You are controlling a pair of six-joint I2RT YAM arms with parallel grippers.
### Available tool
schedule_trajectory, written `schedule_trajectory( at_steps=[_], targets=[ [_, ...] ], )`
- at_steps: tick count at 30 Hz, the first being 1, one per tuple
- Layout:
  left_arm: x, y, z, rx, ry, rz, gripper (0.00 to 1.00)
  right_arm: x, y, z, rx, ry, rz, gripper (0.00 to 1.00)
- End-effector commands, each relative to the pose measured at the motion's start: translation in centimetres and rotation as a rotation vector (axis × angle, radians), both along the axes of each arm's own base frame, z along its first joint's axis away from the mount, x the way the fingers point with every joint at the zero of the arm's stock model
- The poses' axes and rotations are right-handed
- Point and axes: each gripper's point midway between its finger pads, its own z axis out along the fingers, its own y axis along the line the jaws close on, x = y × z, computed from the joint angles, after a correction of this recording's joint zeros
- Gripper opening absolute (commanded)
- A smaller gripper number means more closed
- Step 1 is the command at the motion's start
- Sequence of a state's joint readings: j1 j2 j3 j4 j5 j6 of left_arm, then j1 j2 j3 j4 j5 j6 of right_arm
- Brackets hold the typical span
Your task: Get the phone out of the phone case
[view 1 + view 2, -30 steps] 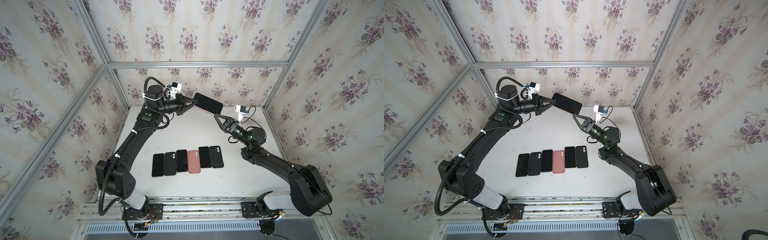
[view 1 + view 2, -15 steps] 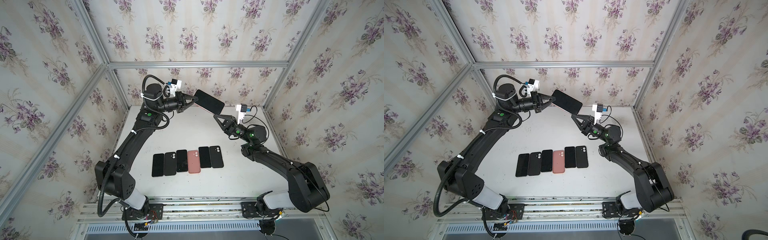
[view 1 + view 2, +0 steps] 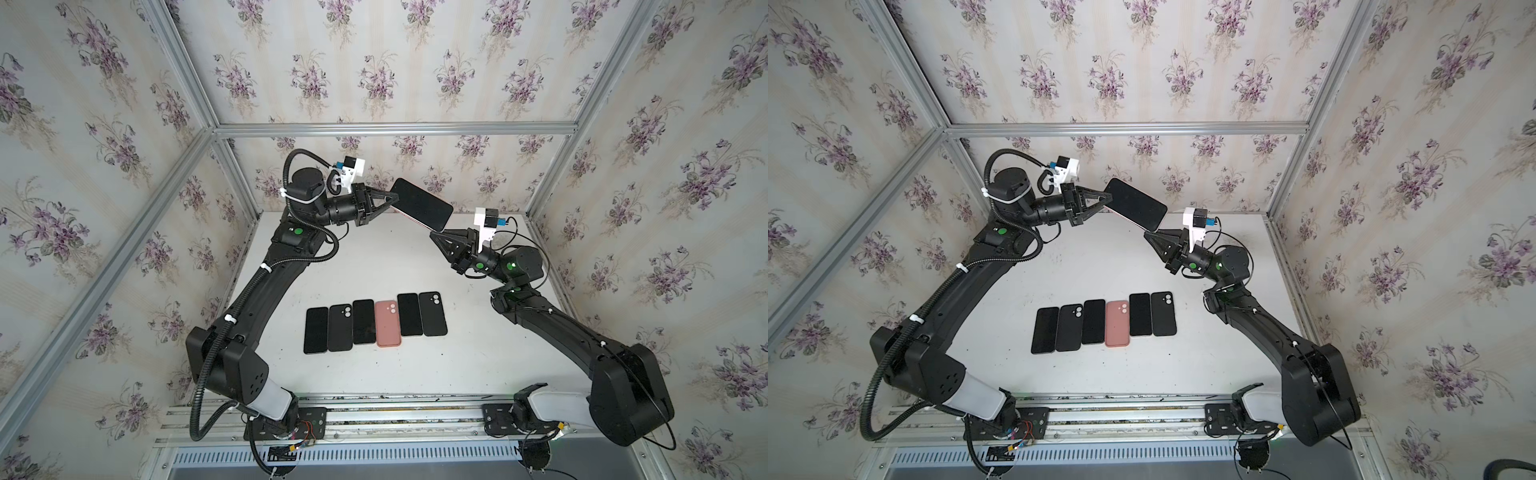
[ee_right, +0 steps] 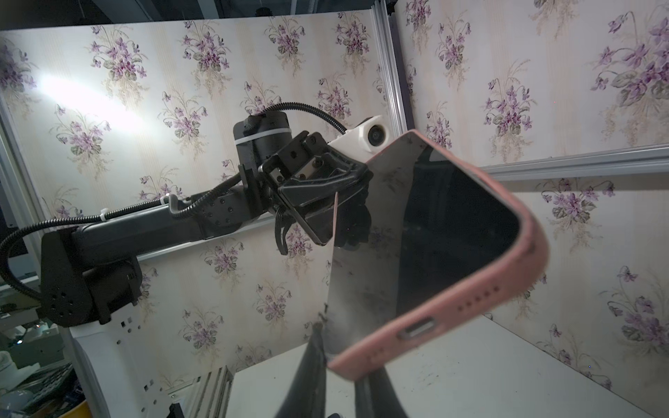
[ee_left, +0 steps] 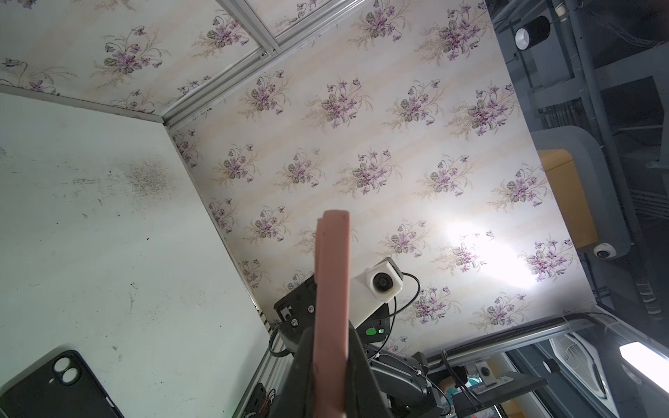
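Phone [image 3: 422, 203], screen dark, seated in its pink phone case [image 4: 434, 325] and held aloft over the rear of the surface [image 3: 374, 257]. The left end effector [image 3: 388, 200] is clamped narrowly on one end of the case. The right end effector [image 3: 434, 235] pinches the opposite corner, beside the charging port. A row of six phones and cases [image 3: 388, 323] lies on the surface, close together.

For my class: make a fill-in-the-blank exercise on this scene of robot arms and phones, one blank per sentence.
The phone held above the table sits in a ___ phone case.
It is gripped by ___ grippers in all, the left gripper and the right gripper.
The row lying on the table holds ___ items.
Missing: pink, two, six.
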State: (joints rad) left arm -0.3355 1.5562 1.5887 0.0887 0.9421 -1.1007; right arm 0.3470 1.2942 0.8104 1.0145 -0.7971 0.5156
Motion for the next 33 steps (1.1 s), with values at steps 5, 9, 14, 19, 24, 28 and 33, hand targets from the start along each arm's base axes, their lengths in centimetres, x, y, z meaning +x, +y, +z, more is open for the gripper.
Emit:
schedule_trajectory(
  at_steps=[5, 9, 14, 19, 24, 28, 33],
  targets=[
    [-5.3, -1.7, 0.3, 0.013, 0.000, -0.258, 0.00, 1.0, -1.4, -0.7, -0.103, -0.088, -0.196, 0.00],
    [-6.1, -1.6, 0.4, 0.019, -0.034, -0.288, 0.00, 0.8, -2.4, -0.8, -0.133, -0.114, -0.276, 0.00],
    [-7.6, -1.4, 1.0, 0.026, -0.114, -0.335, 0.00, 0.5, -3.6, -1.5, -0.143, -0.087, -0.341, 0.17],
    [-8.3, -1.1, 0.3, 0.073, -0.159, -0.333, 0.00, 0.1, -4.9, -1.9, -0.144, -0.072, -0.389, 0.32],
    [-8.0, -0.7, -1.0, 0.148, -0.196, -0.290, 0.00, -0.2, -7.0, -3.1, -0.174, -0.021, -0.450, 0.55],
    [-7.3, -0.3, -2.9, 0.258, -0.229, -0.242, 0.00, -0.7, -7.7, -4.3, -0.277, 0.002, -0.482, 0.63],
    [-7.7, 0.8, -4.0, 0.416, -0.357, -0.202, 0.00, -2.0, -7.3, -6.6, -0.481, -0.005, -0.427, 0.64]
  ],
)
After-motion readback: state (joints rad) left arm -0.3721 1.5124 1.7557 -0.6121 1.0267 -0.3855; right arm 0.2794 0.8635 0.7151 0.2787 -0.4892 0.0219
